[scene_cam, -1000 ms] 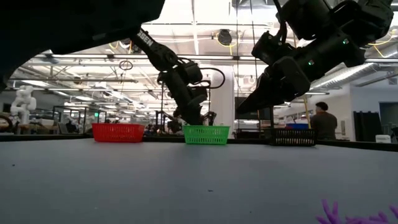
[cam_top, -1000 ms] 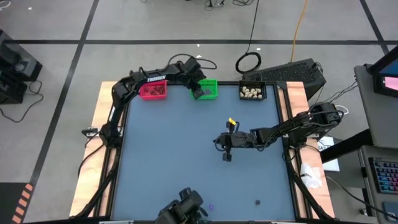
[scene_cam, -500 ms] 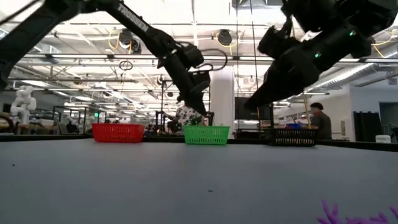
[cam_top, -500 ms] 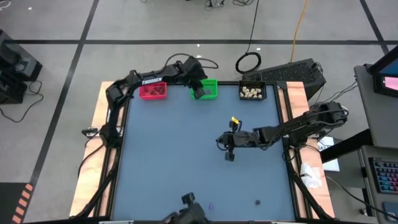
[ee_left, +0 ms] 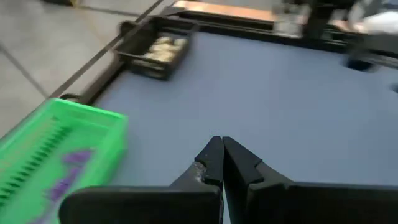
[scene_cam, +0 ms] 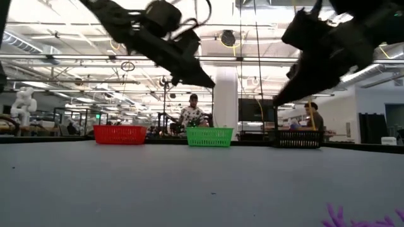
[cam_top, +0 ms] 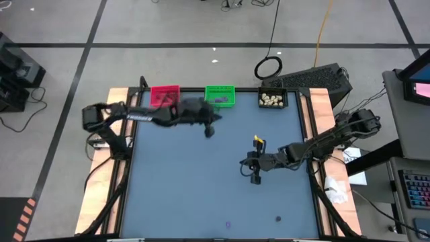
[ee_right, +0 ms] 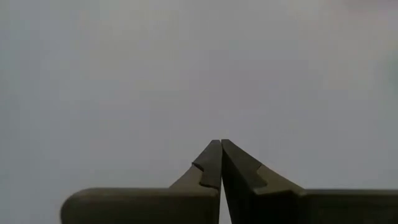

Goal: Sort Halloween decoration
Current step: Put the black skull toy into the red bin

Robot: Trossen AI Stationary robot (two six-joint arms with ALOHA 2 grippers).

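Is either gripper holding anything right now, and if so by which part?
Nothing is held. The left gripper and the right gripper are both shut with nothing between their fingertips.

Three bins stand in a row along the bench's far edge. The left arm reaches across before them; the right arm stretches over the middle. Two trinkets lie near the front edge.

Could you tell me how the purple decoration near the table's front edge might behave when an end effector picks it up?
The purple decoration looks tiny and flat, so probably light. The low view shows thin prongs, so likely flexible and hard to pinch cleanly off the table.
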